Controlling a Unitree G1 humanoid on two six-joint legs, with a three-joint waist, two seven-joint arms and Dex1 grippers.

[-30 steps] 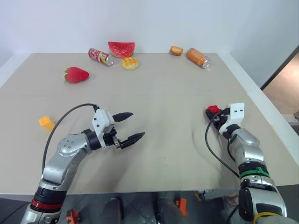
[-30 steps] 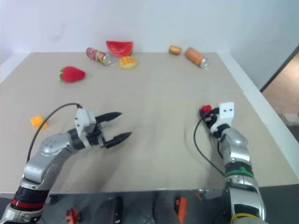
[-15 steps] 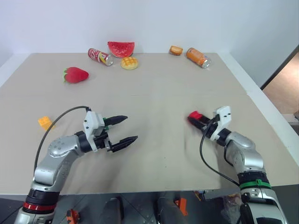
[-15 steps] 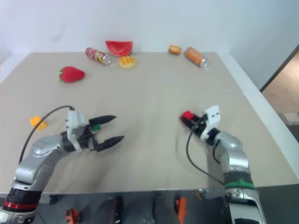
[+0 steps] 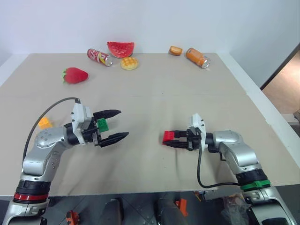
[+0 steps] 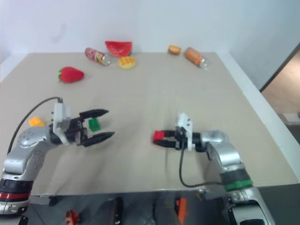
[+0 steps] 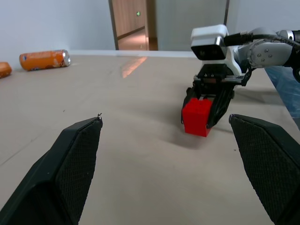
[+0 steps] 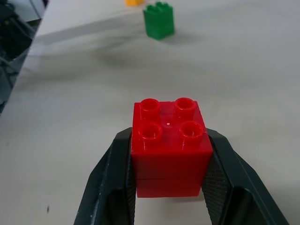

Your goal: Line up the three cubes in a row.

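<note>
Between the two black fingers of the right gripper (image 5: 169, 138) sits the red cube (image 8: 169, 146), squeezed tight on both sides with its four round studs facing up. That gripper is in the lower middle of the left eye picture, and its arm reaches in from the lower right, lying almost flat and pointing to the left side of the frame. The left gripper (image 5: 114, 124) is at the left middle of that picture with its jaws spread wide and nothing held between them. Its arm comes up from the lower left and bends so the fingers point toward the right side, facing the other gripper. The green cube (image 5: 102, 124) shows in the gap between those open fingers, resting on the table (image 5: 154, 93). The yellow-orange cube (image 5: 45, 123) lies further left, just past the left arm. At the top of the picture, along the far edge of the table, are a strawberry toy (image 5: 75, 75), a red can (image 5: 99, 56), a watermelon slice (image 5: 120, 48), a waffle bun (image 5: 129, 63), a small brown bun (image 5: 176, 50) and an orange can (image 5: 197, 57).
</note>
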